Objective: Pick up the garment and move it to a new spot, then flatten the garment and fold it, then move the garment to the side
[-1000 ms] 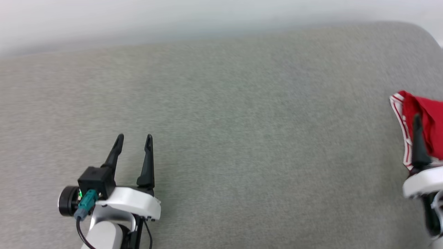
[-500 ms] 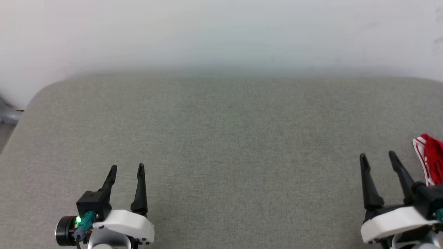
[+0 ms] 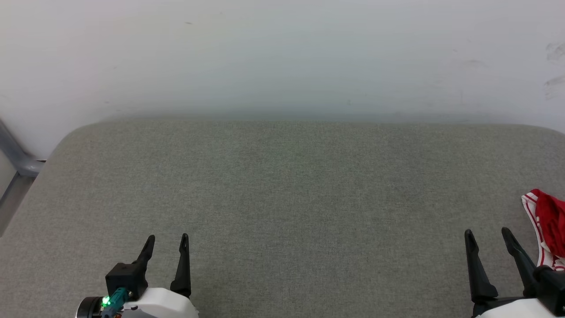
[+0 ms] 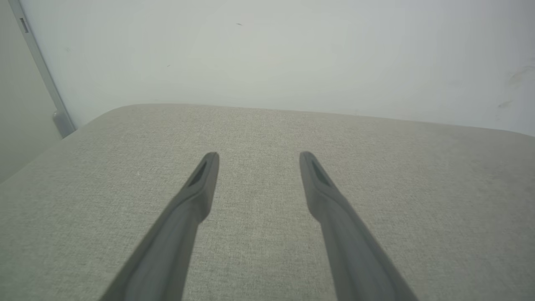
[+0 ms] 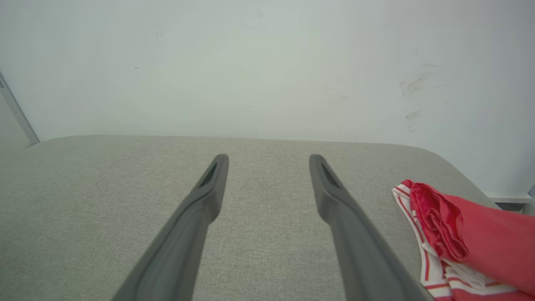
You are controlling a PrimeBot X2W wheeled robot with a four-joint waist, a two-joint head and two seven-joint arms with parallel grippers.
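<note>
The garment (image 3: 549, 223) is a folded red bundle with red-striped white trim, lying at the right edge of the grey cushioned surface (image 3: 291, 194); the right wrist view has the garment (image 5: 472, 238) at lower right. My right gripper (image 3: 485, 232) stands open just left of it, nothing between its fingers; in its own view the right gripper (image 5: 268, 158) points at bare fabric. Far off at the lower left, my left gripper (image 3: 167, 238) is open and empty; the left wrist view shows the left gripper (image 4: 258, 154) over bare fabric too.
A white wall (image 3: 282, 57) rises behind the surface. A grey metal frame (image 3: 15, 165) stands off the surface's left corner. The surface's right end rounds off just beyond the garment (image 5: 455, 167).
The head camera has swung left and tipped up, so the wall and left corner came into view. Both grippers stay open; the garment lies where it was.
</note>
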